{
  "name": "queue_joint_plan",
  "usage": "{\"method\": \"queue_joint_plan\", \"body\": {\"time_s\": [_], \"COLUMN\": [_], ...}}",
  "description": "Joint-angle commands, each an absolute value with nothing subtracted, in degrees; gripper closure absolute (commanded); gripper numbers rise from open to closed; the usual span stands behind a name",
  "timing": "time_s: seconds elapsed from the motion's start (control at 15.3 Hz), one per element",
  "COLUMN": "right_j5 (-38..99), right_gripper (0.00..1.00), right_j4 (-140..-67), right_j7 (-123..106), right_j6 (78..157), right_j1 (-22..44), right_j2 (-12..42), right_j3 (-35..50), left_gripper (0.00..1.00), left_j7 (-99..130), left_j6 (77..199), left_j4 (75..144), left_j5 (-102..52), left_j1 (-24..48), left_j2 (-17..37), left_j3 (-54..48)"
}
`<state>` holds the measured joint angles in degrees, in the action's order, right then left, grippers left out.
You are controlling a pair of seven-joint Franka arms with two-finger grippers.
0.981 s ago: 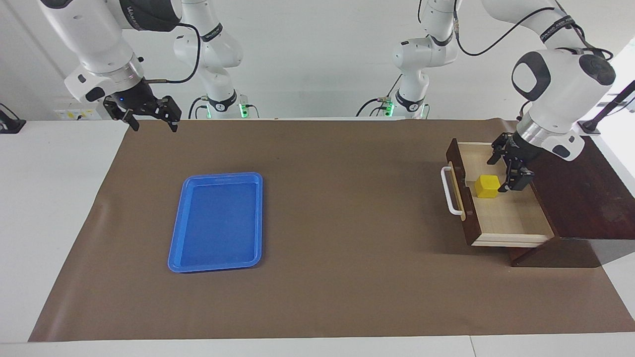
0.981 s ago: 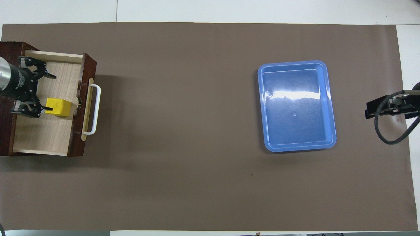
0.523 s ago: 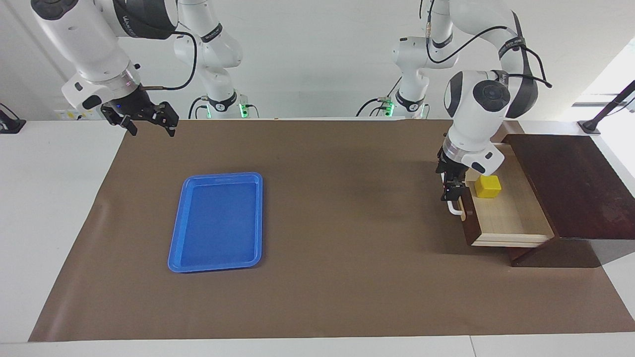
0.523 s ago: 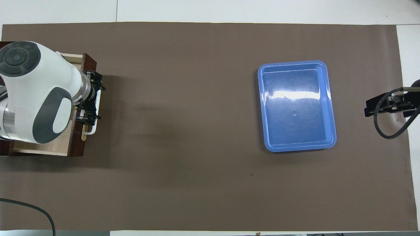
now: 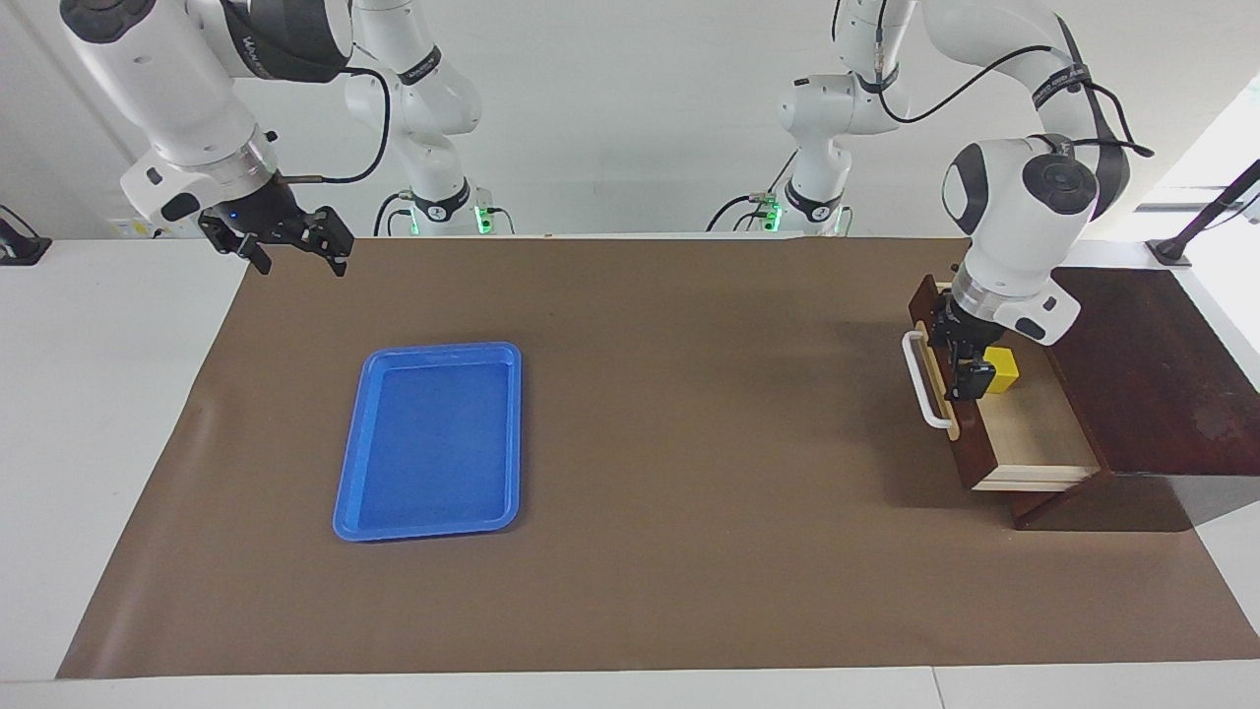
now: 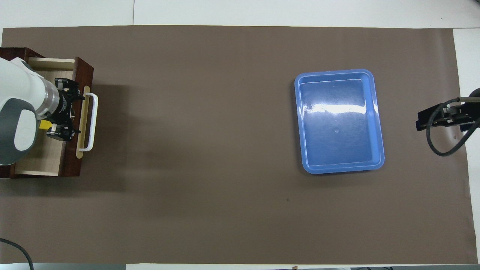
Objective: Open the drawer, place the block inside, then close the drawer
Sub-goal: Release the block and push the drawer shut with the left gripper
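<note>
The drawer [image 5: 1036, 433] stands partly open in its dark wooden box [image 5: 1147, 364] at the left arm's end of the table. Its white handle [image 5: 923, 379] faces the table's middle. The yellow block [image 5: 1004, 370] lies inside on the pale floor, right beside the drawer front and half hidden by my hand. My left gripper [image 5: 961, 362] is open, low at the top edge of the drawer front, beside the block. In the overhead view the gripper [image 6: 64, 112] sits by the handle [image 6: 91, 122], and only a sliver of the block [image 6: 44, 124] shows. My right gripper [image 5: 283, 236] is open, and that arm waits.
A flat blue tray [image 5: 354, 483] lies on the brown mat toward the right arm's end; it also shows in the overhead view [image 6: 378, 150]. My right gripper [image 6: 442, 120] hangs over the mat's edge at that end.
The drawer has slid partway into the box, and my left gripper has moved with its front. The block rode in with the drawer. The right arm has hardly moved.
</note>
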<state>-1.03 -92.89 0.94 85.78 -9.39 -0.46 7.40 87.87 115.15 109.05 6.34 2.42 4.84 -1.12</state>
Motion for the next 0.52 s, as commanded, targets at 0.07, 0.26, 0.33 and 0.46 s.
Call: {"method": "queue_joint_plan", "body": {"time_s": [0.07, 0.26, 0.33, 0.46], "right_j5": [-0.79, -0.79, -0.7, -0.7], "right_gripper": [0.0, 0.0, 0.0, 0.0], "right_j4": [-91.76, -90.53, -90.53, -90.53], "right_j7": [-0.44, -0.44, -0.44, -0.53], "right_j6": [83.85, 82.53, 82.36, 82.44], "right_j1": [-9.67, -8.88, -7.57, -6.15], "right_j2": [0.35, 0.79, 0.88, 0.88], "right_j3": [7.04, 6.86, 5.64, 4.13], "left_gripper": [0.0, 0.0, 0.0, 0.0], "left_j7": [80.44, 70.96, 69.01, 66.55], "left_j6": [114.69, 115.48, 116.1, 115.49], "left_j4": [109.6, 109.69, 109.51, 108.99], "left_j5": [8.79, 8.79, 8.79, 8.79], "left_j1": [-4.02, -8.07, -8.52, -7.56], "left_j2": [4.22, 4.22, 4.31, 4.48], "left_j3": [-1.23, -1.32, -1.32, -1.49]}}
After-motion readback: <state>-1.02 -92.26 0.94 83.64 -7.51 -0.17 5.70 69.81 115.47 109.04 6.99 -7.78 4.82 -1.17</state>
